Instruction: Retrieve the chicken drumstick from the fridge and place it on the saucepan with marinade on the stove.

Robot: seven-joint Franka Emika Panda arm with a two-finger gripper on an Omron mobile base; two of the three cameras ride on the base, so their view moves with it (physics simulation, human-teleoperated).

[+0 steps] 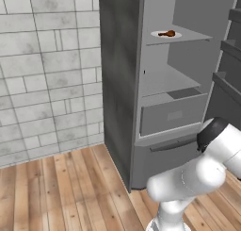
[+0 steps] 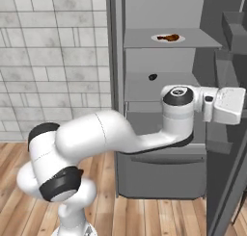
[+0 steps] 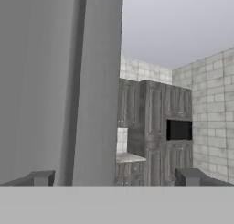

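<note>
1. The fridge [image 1: 155, 84] stands open against a pale tiled wall [image 1: 47, 70], on a wood plank floor [image 1: 61, 192]; its door [image 2: 231, 61] hangs open on the right side of both base views, door racks facing inward
2. The chicken drumstick [image 1: 168, 34] lies on a white plate [image 1: 159, 35] on the upper shelf [image 1: 188, 36] of the fridge, about midway between that shelf's front and back edges; in the right base view the drumstick [image 2: 171, 37] sits toward the right part of the plate [image 2: 159, 38], thin bone end pointing left
3. The shelf below [image 2: 144, 88] carries one small dark item [image 2: 152, 77] near its back left; too small to identify
4. Beneath it the lower drawer [image 1: 174, 114] is closed, flush with the fridge front
5. The arm reaches from the base to the right, toward the open fridge door; the wrist and hand [image 2: 226, 105] sit in front of the fridge's right side, well below the upper shelf and well apart from the drumstick
6. The gripper [image 3: 116, 177]: in the hand view the two dark fingertips [image 3: 41, 177] stand at opposite sides of the frame, spread wide, nothing between them, so the claw is open and empty
7. The hand view looks past a broad grey panel [image 3: 55, 81] toward dark wooden cabinets [image 3: 151, 127] with a black built-in appliance [image 3: 179, 130] and a tiled wall [image 3: 210, 109] beyond
</note>
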